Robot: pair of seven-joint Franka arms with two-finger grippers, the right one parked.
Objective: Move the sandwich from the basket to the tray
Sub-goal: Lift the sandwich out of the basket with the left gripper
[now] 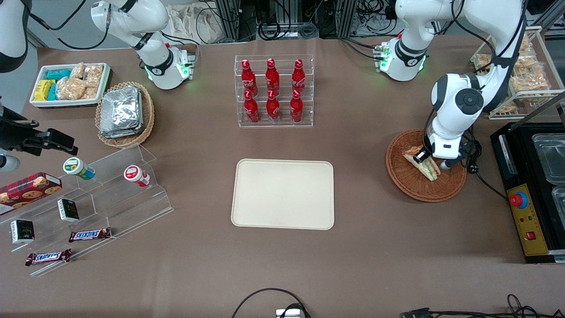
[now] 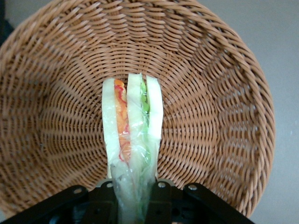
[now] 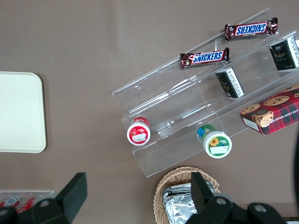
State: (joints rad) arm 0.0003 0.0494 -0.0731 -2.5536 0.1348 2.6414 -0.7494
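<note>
While I reach down into the basket (image 1: 415,185), my claw (image 1: 424,155) pinches the sandwich (image 1: 423,164) by one end, fingers pressed against its wrapped bread sides. From my wrist the sandwich (image 2: 132,135) stands on edge, its orange and green filling showing, with the woven basket (image 2: 219,116) around it. Well apart on the counter (image 1: 375,247), toward the parked arm, lies the tray (image 1: 283,194), nothing on it.

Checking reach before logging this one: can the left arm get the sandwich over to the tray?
Likely yes: the hand is down in the basket at the sandwich, and bare table lies between basket and tray.
</note>
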